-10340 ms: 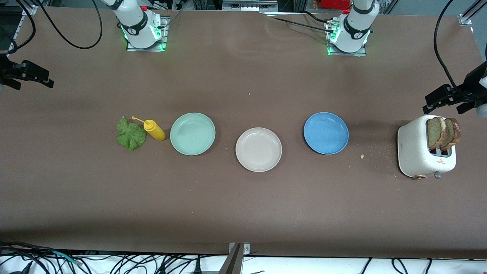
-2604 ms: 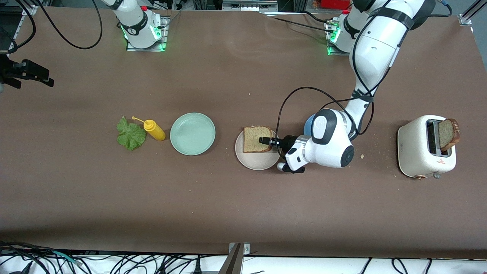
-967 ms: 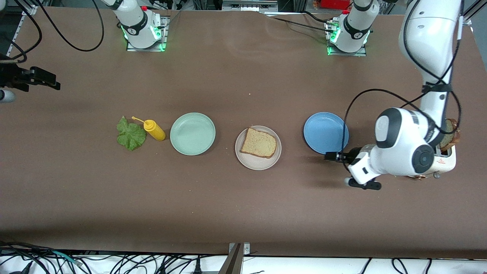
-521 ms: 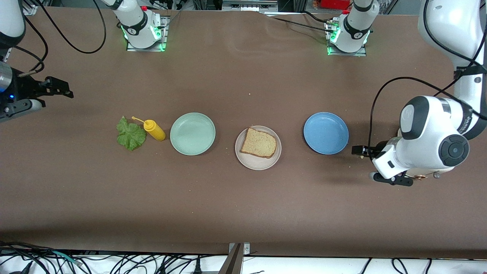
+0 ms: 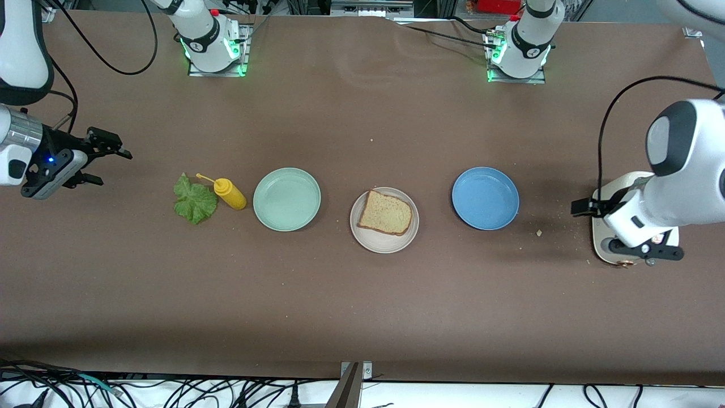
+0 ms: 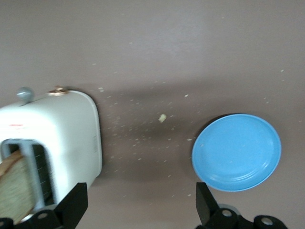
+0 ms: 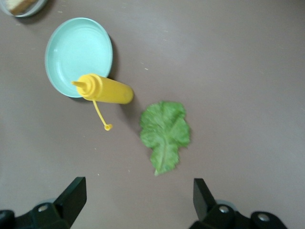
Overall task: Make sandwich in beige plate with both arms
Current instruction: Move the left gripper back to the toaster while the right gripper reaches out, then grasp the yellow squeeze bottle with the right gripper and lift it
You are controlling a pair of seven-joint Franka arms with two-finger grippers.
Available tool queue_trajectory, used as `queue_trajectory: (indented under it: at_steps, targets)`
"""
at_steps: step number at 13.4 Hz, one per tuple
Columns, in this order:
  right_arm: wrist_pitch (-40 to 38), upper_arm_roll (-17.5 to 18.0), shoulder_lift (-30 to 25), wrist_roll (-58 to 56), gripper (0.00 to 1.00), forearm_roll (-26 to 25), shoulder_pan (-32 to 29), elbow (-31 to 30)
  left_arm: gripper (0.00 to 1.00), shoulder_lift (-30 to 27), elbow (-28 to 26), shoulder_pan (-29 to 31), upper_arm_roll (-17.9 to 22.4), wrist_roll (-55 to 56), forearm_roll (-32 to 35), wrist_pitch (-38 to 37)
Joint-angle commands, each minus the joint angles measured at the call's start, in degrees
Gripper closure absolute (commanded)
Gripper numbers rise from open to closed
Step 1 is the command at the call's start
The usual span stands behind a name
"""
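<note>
From the front we see one bread slice (image 5: 386, 213) on the beige plate (image 5: 362, 235). The left gripper (image 6: 138, 210), open, hovers by the toaster (image 6: 71, 138). The right gripper (image 7: 136, 202), open, hangs to the left of the lettuce (image 7: 165, 133): limp, light, best pinched at its edge.

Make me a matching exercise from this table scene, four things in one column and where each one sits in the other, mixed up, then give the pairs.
Things:
1. bread slice
2. lettuce leaf
3. blue plate
4. left gripper

Places:
A. over the white toaster
B. between the beige plate and the toaster
C. beside the yellow squeeze bottle, toward the right arm's end
D. on the beige plate

Pairs: 1-D, 2-C, 3-B, 4-A
</note>
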State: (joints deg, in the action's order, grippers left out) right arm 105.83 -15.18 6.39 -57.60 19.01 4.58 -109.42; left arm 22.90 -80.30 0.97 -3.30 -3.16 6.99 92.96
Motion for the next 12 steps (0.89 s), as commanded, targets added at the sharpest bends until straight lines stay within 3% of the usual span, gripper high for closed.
queue_trajectory:
  at_steps: [1, 8, 12]
  targets:
    - [0.95, -1.43, 3.52, -10.82, 0.01, 7.86, -0.28, -0.44, 0.0, -3.81, -0.47, 0.88, -0.48, 0.35, 2.51, -1.64]
    - [-1.67, -1.43, 15.91, -45.97, 0.01, 26.49, -5.81, -0.27, 0.0, -7.51, -0.04, 1.23, -0.74, 0.44, 1.8, -4.01]
    - [-10.28, -1.34, 24.35, -62.68, 0.01, 37.75, -7.92, 0.17, 0.0, -8.57, 2.95, 1.32, -0.74, 0.44, 1.54, -6.65]
